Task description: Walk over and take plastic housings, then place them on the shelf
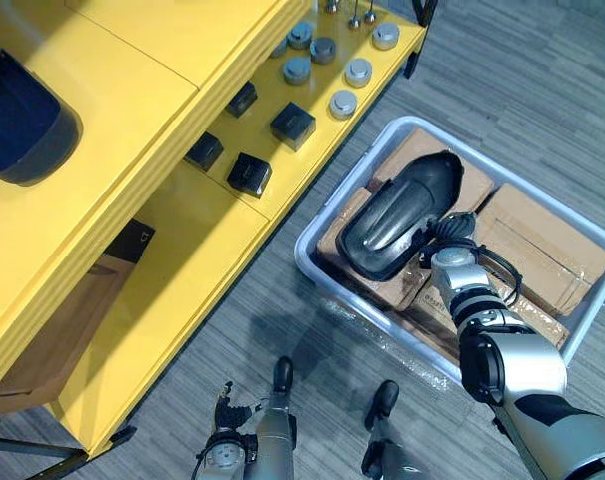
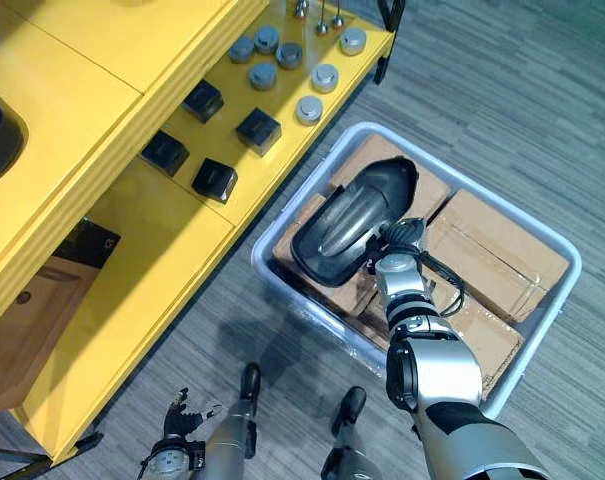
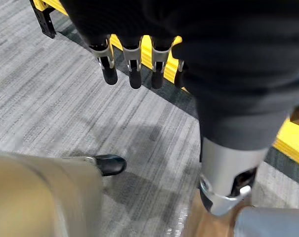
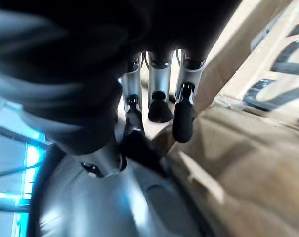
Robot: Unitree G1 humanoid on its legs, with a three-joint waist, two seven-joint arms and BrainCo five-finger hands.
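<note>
No legible text or numbers; faint print on the cardboard boxes [image 1: 542,250] unreadable.

Cardboard boxes [image 1: 542,245] fill a pale bin [image 1: 327,290] on grey floor [image 1: 542,80].

floor: grey striped carpet [image 1: 502,90] | furniture: yellow shelf [image 1: 182,250] at left | brown wooden panel [image 1: 52,330] under it
</note>
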